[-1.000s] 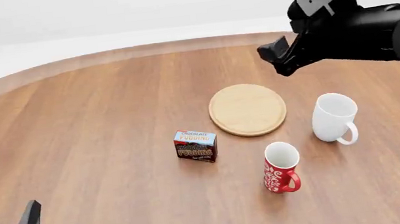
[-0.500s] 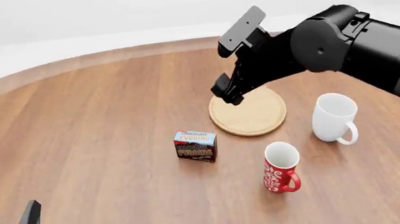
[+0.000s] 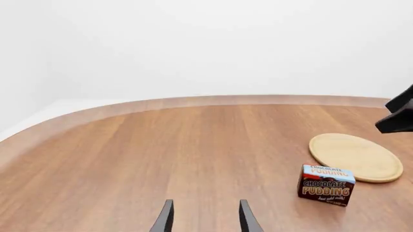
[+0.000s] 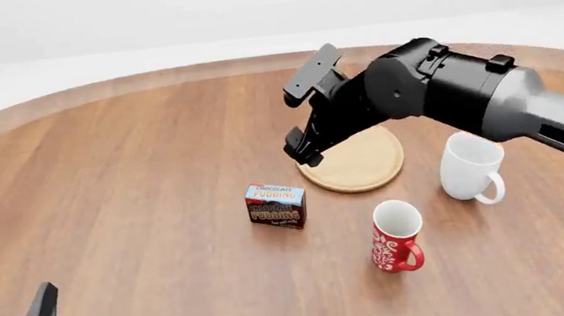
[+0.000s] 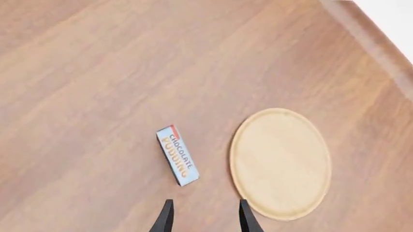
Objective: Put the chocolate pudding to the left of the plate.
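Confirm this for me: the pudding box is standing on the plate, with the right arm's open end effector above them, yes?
Not quite. The chocolate pudding stands on the table beside the plate, apart from it, as the front view shows. The rest holds: the right end effector hangs open above them.

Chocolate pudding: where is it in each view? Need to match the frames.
Front view: chocolate pudding near table centre, standing, just left of and nearer than the plate.
Left wrist view, label facing the camera.
Right wrist view, seen from above.
Shared landmark: the plate, apart from it.
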Motion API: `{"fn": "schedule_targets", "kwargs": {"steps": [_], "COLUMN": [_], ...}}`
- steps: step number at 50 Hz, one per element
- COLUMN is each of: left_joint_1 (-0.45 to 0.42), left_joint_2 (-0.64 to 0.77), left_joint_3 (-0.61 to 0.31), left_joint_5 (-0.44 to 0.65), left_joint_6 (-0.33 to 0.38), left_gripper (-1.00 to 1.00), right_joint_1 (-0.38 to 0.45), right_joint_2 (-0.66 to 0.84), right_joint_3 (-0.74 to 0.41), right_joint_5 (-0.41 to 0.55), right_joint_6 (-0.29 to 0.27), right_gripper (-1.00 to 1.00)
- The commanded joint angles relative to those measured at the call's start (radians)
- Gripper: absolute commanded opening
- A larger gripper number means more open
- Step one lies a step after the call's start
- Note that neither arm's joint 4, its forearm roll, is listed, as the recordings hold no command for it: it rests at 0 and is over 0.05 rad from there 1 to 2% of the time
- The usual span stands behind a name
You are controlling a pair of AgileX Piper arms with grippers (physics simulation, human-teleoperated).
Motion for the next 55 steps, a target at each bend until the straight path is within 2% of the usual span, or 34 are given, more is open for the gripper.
{"fn": "schedule_targets", "kwargs": {"steps": [1, 21, 55], "left_joint_1": [0.000, 0.000, 0.000], "left_joint_2": [0.000, 0.000, 0.000], "left_joint_3": [0.000, 0.000, 0.000], "left_joint_5": [0.000, 0.000, 0.000], "left_joint_6": [0.000, 0.000, 0.000], "left_gripper": [1.00, 1.00, 1.00], "right_joint_1": [0.011, 0.021, 0.054], "right_joint_2": [0.080, 0.217, 0.271], "right_joint_3": [-0.036, -0.104, -0.019], "right_joint_5": [-0.012, -0.048, -0.144], "right_joint_6": [0.006, 0.025, 0.075], "right_gripper": [1.00, 1.00, 1.00]}}
